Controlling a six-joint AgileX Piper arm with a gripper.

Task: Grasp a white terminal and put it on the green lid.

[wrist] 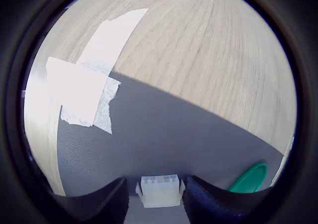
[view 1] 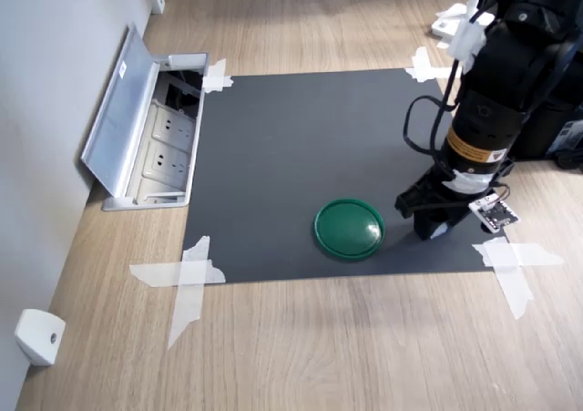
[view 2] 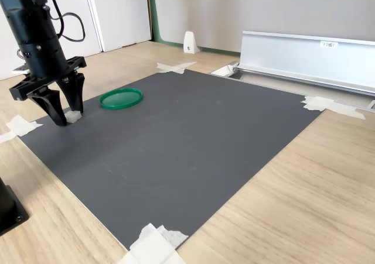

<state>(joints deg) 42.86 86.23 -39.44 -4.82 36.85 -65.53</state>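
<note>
White terminal [wrist: 159,190] flanked by spread jaws of gripper [view 2: 68,117], not yet clamped, on black mat [view 2: 193,141]; green lid [view 2: 120,98] seen nearby.

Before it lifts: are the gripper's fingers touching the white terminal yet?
Cannot tell. In the wrist view the white terminal sits between the fingers, edges meeting or nearly so. In the second exterior view the gripper stands over it, open.
</note>
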